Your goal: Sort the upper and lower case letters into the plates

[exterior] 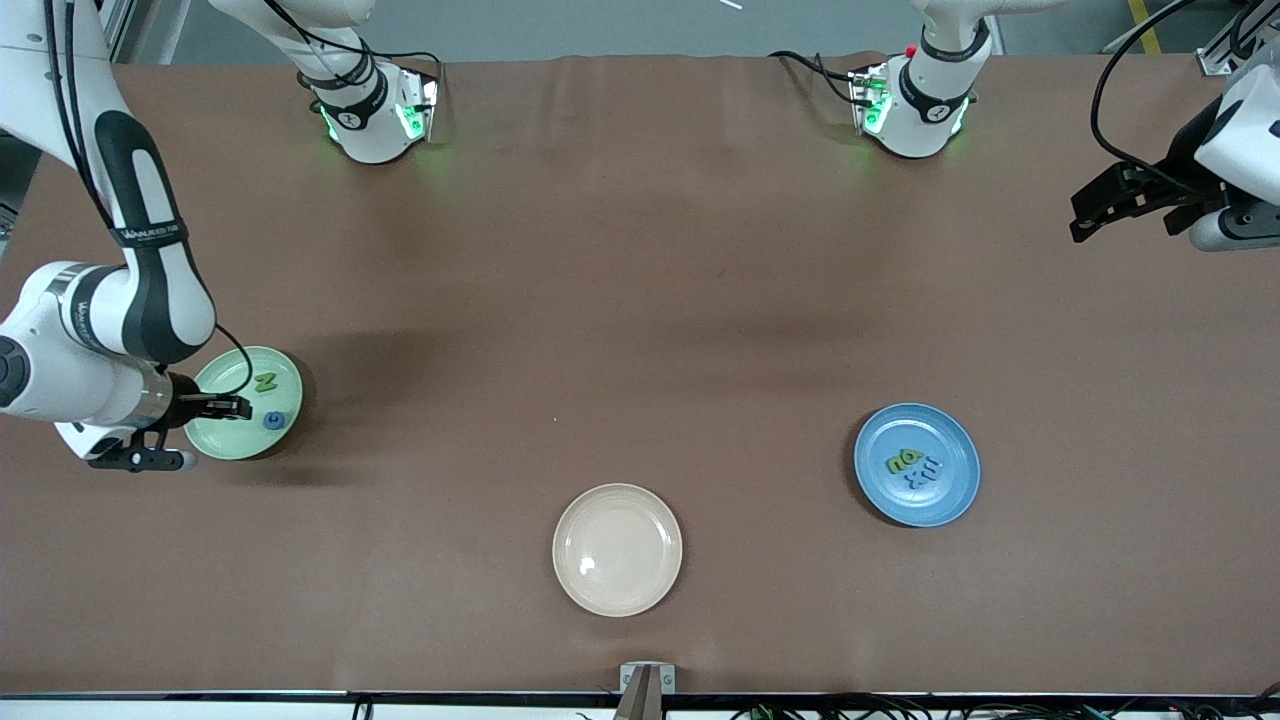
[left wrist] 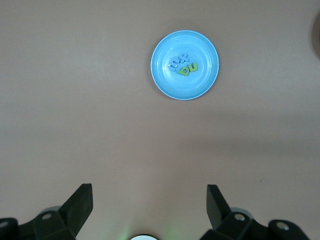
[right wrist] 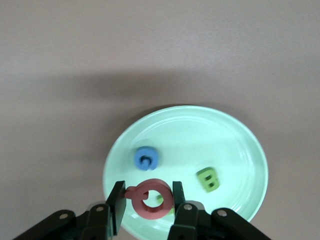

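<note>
The right gripper (right wrist: 148,199) hangs over the green plate (right wrist: 245,145) and holds a red ring letter (right wrist: 151,198). The left gripper (left wrist: 150,205) waits wide open, up high. The blue plate (exterior: 950,445) holds small letters (exterior: 913,466).

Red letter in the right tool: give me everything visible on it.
The red letter is a flat ring with a short tail, like a Q, matte, maybe foam or painted wood. The right tool pinches it between both fingers, hanging over the pale green plate, above the plate's blue letter and green B. It touches only the fingers.
</note>
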### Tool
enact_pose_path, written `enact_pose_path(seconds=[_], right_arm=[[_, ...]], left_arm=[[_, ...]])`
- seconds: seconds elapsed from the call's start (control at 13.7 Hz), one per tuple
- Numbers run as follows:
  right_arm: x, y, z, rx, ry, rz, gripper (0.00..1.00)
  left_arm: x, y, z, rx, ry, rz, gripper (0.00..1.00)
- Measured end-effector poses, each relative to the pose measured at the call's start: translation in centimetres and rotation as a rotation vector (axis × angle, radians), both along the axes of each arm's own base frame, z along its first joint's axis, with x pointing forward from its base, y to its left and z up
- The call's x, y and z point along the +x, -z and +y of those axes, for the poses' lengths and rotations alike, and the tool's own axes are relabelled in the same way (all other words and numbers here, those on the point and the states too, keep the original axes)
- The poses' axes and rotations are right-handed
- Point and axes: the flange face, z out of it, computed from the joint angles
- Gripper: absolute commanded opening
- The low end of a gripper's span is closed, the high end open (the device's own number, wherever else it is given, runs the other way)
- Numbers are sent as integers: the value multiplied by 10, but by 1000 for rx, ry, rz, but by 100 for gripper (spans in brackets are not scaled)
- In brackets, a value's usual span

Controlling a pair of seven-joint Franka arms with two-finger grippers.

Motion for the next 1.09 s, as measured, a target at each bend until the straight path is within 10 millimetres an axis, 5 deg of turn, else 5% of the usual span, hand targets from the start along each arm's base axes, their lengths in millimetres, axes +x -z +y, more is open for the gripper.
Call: enact_pose_path(seconds=[0.44, 0.51, 0.58, 0.73, 0.88, 1.09], right_arm=[[-15, 68, -13, -6, -10, -41, 31], [-15, 69, -13, -6, -10, -40, 53], [-15, 69, -14, -6, -8, -41, 100], [-16, 66, -15, -3, -7, -27, 100], [-13, 39, -10, 8, -12, 5, 100], [-12, -64, 34, 5, 33, 23, 100]], left_arm=[[0, 0, 0, 0, 0, 0, 100], [0, 0, 0, 0, 0, 0, 100], [0, 0, 0, 0, 0, 0, 100], [0, 0, 0, 0, 0, 0, 100], [0, 0, -2, 0, 3, 0, 100], [-1, 0, -7, 1, 13, 0, 100]])
